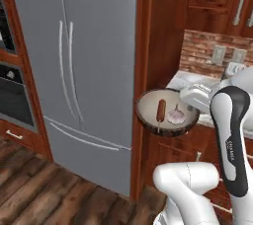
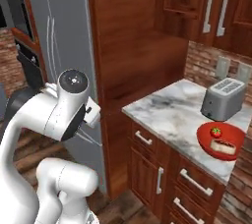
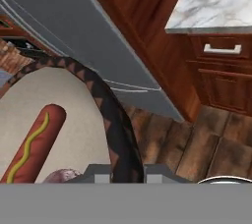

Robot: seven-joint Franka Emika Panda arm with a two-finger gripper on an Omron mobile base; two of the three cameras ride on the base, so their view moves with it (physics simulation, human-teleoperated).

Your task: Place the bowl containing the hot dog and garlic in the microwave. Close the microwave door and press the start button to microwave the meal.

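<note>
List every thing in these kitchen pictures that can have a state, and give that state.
bowl: held in the air by its rim, level
hot dog: lying in the bowl
garlic: in the bowl beside the hot dog
pincer: shut on the bowl's rim
fridge: doors closed
toaster: slots empty

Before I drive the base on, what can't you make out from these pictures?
- gripper fingertips: hand view, cut off by the bottom band; the bowl rim runs down to them.
- garlic: hand view, mostly cut off at the bottom.
- bowl: left base view, right rim hidden behind the hand.
- microwave door state: can't tell from any view.
</note>
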